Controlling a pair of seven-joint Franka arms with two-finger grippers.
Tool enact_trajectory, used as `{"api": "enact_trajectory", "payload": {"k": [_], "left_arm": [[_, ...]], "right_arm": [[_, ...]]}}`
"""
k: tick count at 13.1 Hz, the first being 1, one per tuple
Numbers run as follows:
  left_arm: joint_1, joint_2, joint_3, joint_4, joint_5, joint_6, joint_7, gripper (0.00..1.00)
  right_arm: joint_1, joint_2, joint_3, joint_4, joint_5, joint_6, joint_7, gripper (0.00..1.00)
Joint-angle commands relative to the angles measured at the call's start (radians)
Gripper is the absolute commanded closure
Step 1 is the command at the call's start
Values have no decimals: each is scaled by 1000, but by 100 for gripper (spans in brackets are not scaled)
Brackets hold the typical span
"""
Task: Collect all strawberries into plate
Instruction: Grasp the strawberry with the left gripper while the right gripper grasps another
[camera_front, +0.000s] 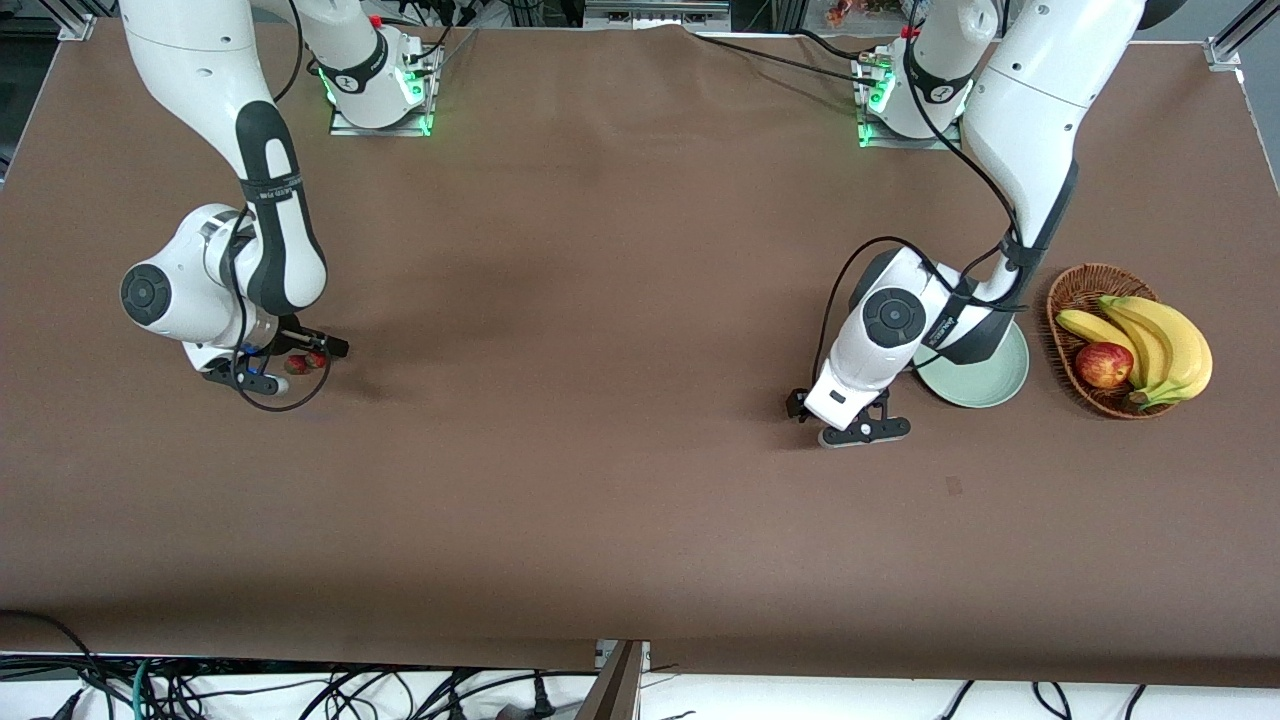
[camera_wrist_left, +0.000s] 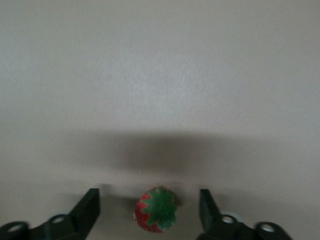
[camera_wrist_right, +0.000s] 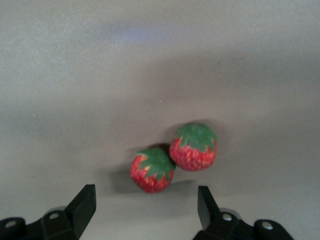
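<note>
A: Right gripper (camera_front: 300, 362) is low over the two strawberries (camera_wrist_right: 172, 162) at the right arm's end of the table (camera_front: 600, 480). Fingers apart, nothing between them, the berries just ahead of the tips in the right wrist view.

B: They're touching each other. I'd centre on one, probably the nearer one (camera_wrist_right: 152, 170), so the jaws don't catch both and knock the second away.

A: Agreed. Left gripper (camera_front: 850, 420) is low over the table just beside the plate (camera_front: 985, 390), toward the middle of the table. Fingers spread with the third strawberry (camera_wrist_left: 156, 210) sitting loose between them, no contact that I can see.

B: Close evenly, then it's a short carry to the plate. No berries on the part I can see; the arm covers the rest.

A: All three: small, red, seeded, with dark green leafy caps. Plate is pale mint, shallow, with a plain rim. Wicker basket (camera_front: 1075, 290) with bananas (camera_front: 1160, 340) and an apple (camera_front: 1103, 364) sits beside it; leave it alone.
</note>
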Motion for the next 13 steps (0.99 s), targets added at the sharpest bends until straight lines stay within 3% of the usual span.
{"api": "enact_trajectory", "payload": {"k": [1, 4, 6, 9, 11, 13], "left_arm": [[-6, -8, -2, -19, 30, -10, -43, 30], [-3, -17, -8, -10, 15, -48, -44, 68], [1, -26, -9, -7, 8, -56, -44, 76], [20, -57, -9, 1, -19, -96, -12, 80], [60, -120, 4, 1, -162, -172, 203, 80], [69, -208, 105, -1, -331, -312, 487, 80]], "right_arm": [[-16, 20, 2, 24, 40, 1, -55, 22], [-16, 21, 2, 36, 41, -2, -63, 32], [-16, 21, 2, 36, 41, -2, -63, 36], [-13, 21, 2, 36, 41, -3, -72, 43], [-16, 21, 2, 36, 40, -3, -78, 49], [-16, 21, 2, 37, 41, -3, -92, 59]]}}
